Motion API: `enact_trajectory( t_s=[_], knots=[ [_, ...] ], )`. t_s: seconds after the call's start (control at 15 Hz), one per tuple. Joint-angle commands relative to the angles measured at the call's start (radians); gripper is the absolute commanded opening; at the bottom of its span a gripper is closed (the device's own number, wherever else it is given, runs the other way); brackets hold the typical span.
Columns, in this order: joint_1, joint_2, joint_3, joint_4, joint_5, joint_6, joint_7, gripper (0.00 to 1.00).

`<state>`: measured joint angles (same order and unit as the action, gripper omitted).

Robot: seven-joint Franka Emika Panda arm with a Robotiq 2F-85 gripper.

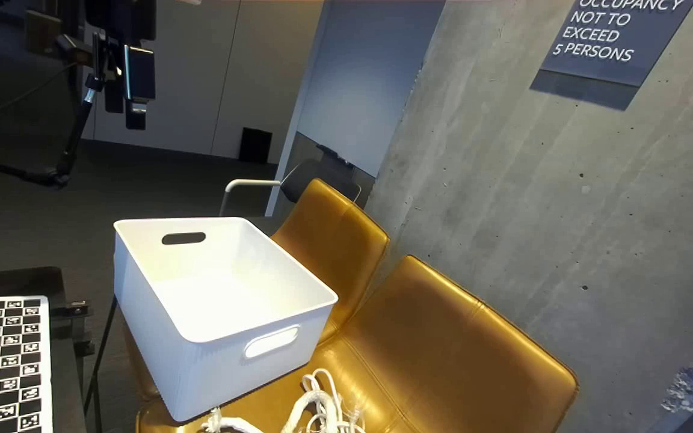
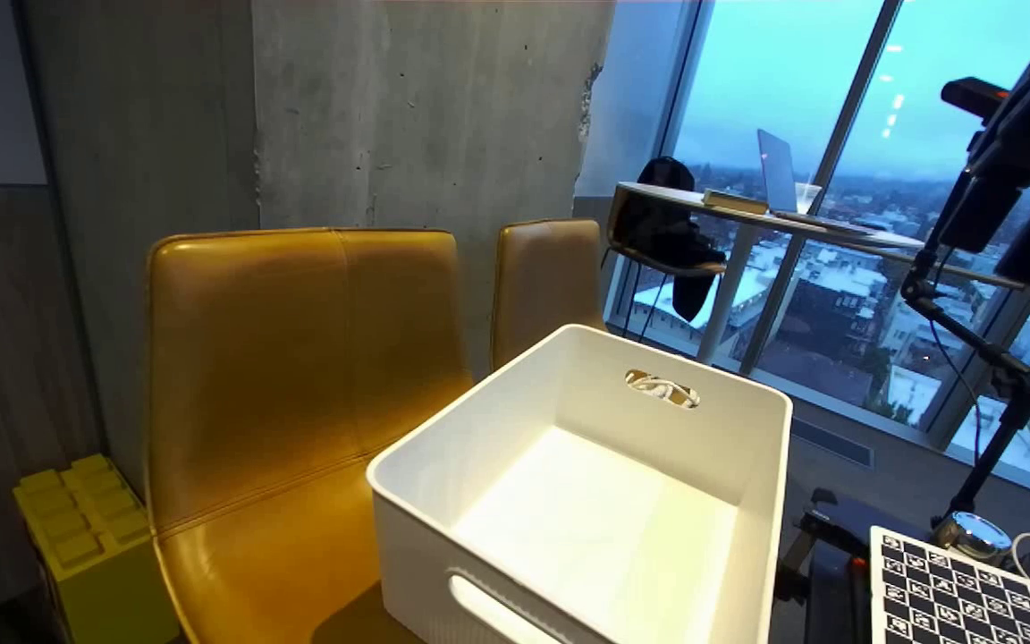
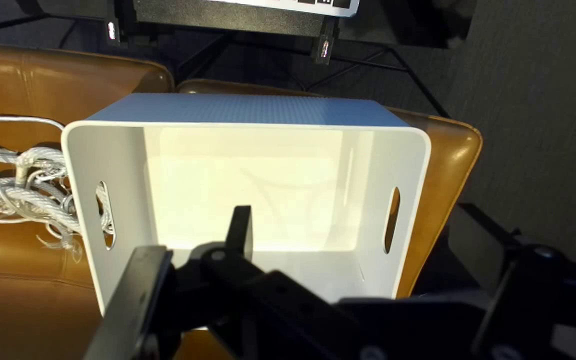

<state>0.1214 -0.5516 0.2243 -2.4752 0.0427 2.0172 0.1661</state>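
The gripper (image 2: 1000, 243) is seen at the upper right of an exterior view, its fingers held apart and well away from the white bin (image 2: 591, 492), which is set on gold-brown chairs (image 2: 291, 358) around the lower centre of that frame. In the wrist view the bin is shown in the middle, its lower part covered by the dark gripper, and a tangle of white rope (image 3: 33, 192) is seen just beside it at the left. A patterned board (image 1: 5, 364) is cut off at the lower left of an exterior view.
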Motion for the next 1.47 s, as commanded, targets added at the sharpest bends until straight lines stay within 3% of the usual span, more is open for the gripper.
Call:
enact_trajectory(
  t_s=[0.0, 0.33, 0.6, 1.07, 1.4],
  knots=[
    [0.011, 0.002, -0.01, 0.002, -0.006, -0.002, 0.005, 1.0],
    [-0.015, 0.069, -0.052, 0.021, -0.042, 0.046, -0.06, 1.0],
    [-0.08, 0.178, -0.153, 0.077, -0.097, 0.117, -0.16, 1.0],
    [-0.171, 0.475, -0.326, 0.353, -0.097, 0.104, -0.465, 1.0],
    [-0.199, 0.694, -0.332, 0.558, -0.097, 0.052, -0.676, 1.0]
  ],
)
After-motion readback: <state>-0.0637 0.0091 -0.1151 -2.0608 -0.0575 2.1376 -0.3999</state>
